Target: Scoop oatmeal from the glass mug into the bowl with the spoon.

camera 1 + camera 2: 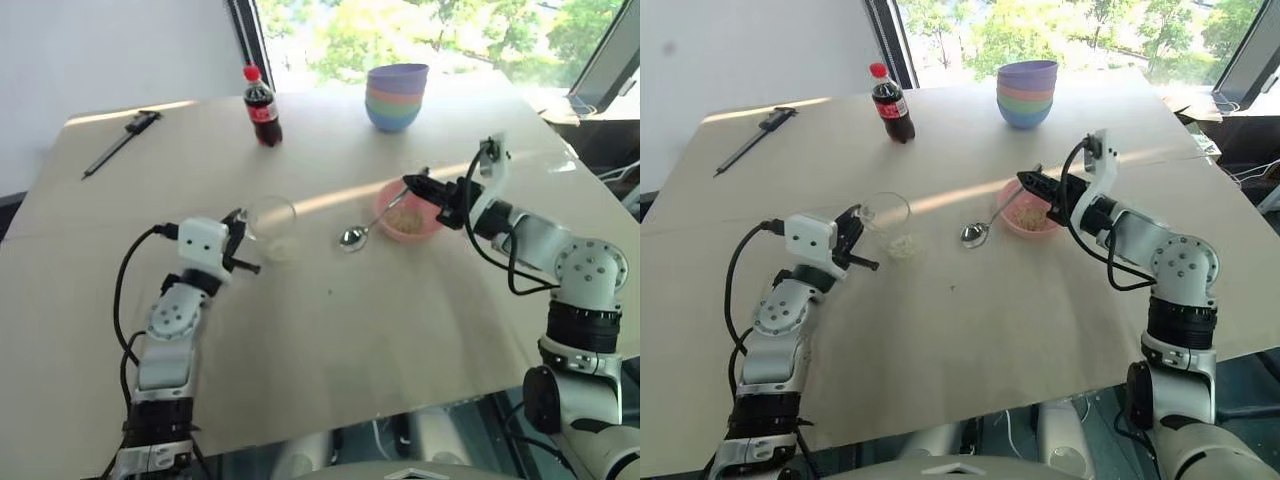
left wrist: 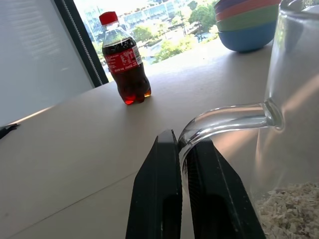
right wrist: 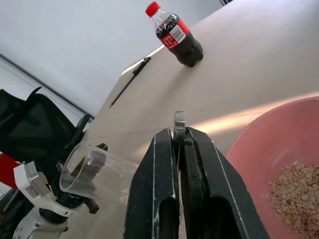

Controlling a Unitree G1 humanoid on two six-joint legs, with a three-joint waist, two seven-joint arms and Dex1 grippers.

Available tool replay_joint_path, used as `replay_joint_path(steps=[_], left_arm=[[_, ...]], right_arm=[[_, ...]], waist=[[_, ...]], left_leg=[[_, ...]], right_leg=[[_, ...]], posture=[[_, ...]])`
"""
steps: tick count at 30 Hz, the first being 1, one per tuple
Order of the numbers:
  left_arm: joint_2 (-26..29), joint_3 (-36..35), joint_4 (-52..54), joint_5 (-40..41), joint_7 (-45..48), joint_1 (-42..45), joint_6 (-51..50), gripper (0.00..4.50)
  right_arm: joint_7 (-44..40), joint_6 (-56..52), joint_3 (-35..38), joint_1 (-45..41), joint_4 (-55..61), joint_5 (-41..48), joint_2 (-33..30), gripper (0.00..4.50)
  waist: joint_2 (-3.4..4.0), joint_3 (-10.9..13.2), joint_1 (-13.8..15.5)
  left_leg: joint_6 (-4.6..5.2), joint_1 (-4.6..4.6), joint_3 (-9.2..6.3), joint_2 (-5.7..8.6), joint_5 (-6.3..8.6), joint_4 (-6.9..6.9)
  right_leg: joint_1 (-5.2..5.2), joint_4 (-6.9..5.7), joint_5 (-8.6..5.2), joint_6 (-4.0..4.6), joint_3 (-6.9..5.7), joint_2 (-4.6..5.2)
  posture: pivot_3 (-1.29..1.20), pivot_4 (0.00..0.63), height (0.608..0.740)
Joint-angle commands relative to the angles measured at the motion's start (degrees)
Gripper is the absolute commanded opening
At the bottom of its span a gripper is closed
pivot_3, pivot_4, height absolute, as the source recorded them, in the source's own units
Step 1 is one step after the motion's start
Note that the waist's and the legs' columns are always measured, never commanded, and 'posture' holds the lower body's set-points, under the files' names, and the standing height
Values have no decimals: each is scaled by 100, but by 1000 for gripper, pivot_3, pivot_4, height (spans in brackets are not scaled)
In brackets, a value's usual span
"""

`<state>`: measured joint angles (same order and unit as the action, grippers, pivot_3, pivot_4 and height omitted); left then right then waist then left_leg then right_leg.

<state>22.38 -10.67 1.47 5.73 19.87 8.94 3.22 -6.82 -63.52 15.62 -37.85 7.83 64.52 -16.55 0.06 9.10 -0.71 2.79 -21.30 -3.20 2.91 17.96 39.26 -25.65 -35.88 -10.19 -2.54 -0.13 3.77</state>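
**Pale oats in both vessels, each pincer clamped on something**

Beige oatmeal lies in the bottom of the glass mug, which sits near the middle-left of the table; from the head views I can barely make the flakes out through the clear wall, but the left wrist view shows them plainly. That same view shows my left gripper pinched tight on the mug's curved handle, a detail the head cameras leave hard to read.

More flakes sit in the pink bowl, right of the mug. My right gripper hangs over the bowl's far rim, clenched on the spoon handle: the wrist view shows just the metal end nipped between the black fingers, the rest hidden behind them. In the head views the spoon slants down to the left, its head close to the table between mug and bowl; I cannot tell whether it touches.

Farther off stand a cola bottle, a stack of coloured bowls and, far left, a long dark tool.
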Motion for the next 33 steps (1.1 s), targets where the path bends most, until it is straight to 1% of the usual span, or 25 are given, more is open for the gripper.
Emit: replay_joint_path(steps=[1, 6, 9, 12, 17, 21, 24, 29, 30, 33], left_arm=[[118, 142, -32, -52, 127, 149, -153, 72], [153, 472, -17, -74, 325, 585, -599, 72], [189, 655, -103, -99, 460, 995, -783, 72], [191, 735, -188, -46, 534, 1313, -933, 72], [178, 840, -230, 13, 656, 1707, -1042, 72], [169, 868, -216, 5, 690, 1871, -1126, 72], [112, 857, -110, 105, 732, 1939, -1257, 72], [87, 983, -47, 50, 843, 2003, -1332, 72], [78, 988, -35, 46, 836, 2005, -1344, 72], [87, 992, 6, 11, 812, 2007, -1221, 72]], right_arm=[[42, 192, 105, -678, 104, 95, -57, 0], [106, 327, 100, -1433, -2, 110, -3, 0], [-23, 395, -64, -1797, 6, 74, 85, 0], [-432, 418, -498, -1781, 125, -246, -19, 0], [-854, 524, -969, -1786, 104, -726, -163, 0], [-1288, 837, -1628, -1651, 191, -1569, -481, 0], [-1441, 872, -1910, -1598, 227, -1825, -442, 0], [-1673, 1179, -2605, -1624, 130, -2687, -409, 0], [-1761, 1247, -2693, -1617, 141, -2825, -441, 0], [-1871, 1050, -2647, -1540, 189, -2824, -394, 0]], waist=[[1, 1, -13], [-3, -1, 22], [-2, 0, 23], [-2, -1, -2], [-2, 0, -9], [-2, 0, -8], [-2, 0, -11], [-3, 0, -16], [-3, 0, -15], [-3, 0, -3]], left_leg=[[0, 0, 2, 0, 0, 1], [-3, -1, -7, 0, -2, 0], [-3, -24, -11, 9, -2, 12], [-4, -40, -16, 11, -2, 17], [-7, -60, -13, 8, -5, 16], [-9, -62, -13, 8, -6, 17], [-10, -61, -14, 8, -6, 17], [-16, -61, -14, 6, -10, 17], [-17, -61, -15, 6, -10, 17], [-18, -62, -16, 8, -11, 18]], right_leg=[[0, -1, 0, 0, 2, -1], [0, 1, 0, 1, -6, -15], [-9, 5, 1, 0, -11, -9], [-24, 5, 1, -1, -15, -10], [-50, 5, 1, 0, -13, -8], [-51, 5, 1, 0, -13, -8], [-51, 4, 1, 0, -13, -8], [-54, 2, 1, 0, -12, -6], [-54, 2, 1, 0, -12, -7], [-54, 2, 1, 0, -14, -9]], posture=[[0, 150, 740], [0, 150, 740], [0, 150, 740], [0, 150, 740], [0, 150, 740], [0, 150, 740], [0, 150, 740], [0, 150, 740], [0, 150, 740], [0, 150, 740]])
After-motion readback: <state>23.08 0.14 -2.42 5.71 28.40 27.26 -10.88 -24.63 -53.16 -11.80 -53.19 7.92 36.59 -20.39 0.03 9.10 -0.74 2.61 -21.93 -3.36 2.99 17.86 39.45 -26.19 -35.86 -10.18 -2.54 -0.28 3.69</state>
